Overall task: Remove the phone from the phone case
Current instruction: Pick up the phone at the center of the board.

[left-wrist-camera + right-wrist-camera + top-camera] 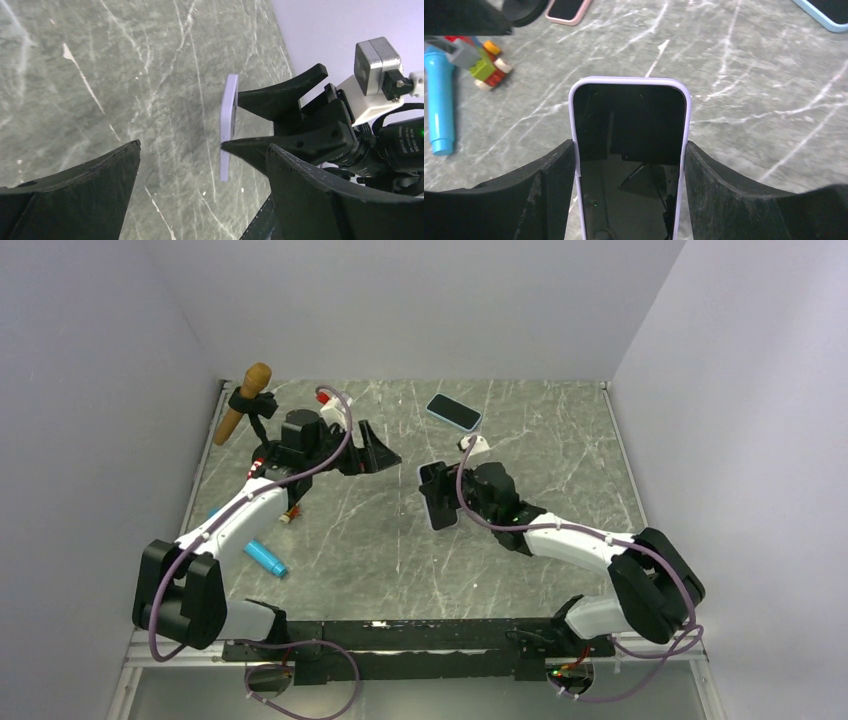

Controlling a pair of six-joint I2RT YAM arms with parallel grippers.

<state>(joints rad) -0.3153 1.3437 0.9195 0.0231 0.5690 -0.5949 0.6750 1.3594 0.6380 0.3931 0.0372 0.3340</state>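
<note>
**A:** Where is the phone (629, 120)?

**B:** It is between the fingers of the right gripper (629, 150), just past the centre of the table (560, 470) in the top view. It sits inside the phone case (629, 80).

**A:** How does it look?

**B:** The screen is black and glossy with dim reflections, and the corners are rounded. The case is pale lavender. It shows as a thin rim along the top and both long sides of the screen. From the left wrist the pair appears edge-on as a slim lavender strip, roughly upright.

**A:** And the grip?

**B:** One black finger presses on each long side of the case, with the jaws set to its width. The phone's lower end runs out of frame, so it cannot be told whether it touches the table.

**A:** The left gripper (377, 450)?

**B:** Its jaws are spread wide with nothing between them. It is at 10 o'clock from the held phone, near it but apart.

**A:** What else is nearby?

**B:** A blue-cased phone (454, 412) lies flat at 12 o'clock, well apart. In the right wrist view a pink-cased phone (566, 10) is at 11 o'clock. Toy blocks (486, 65) are at 10 o'clock and a blue cylinder (439, 105) is at 9 o'clock.
</note>
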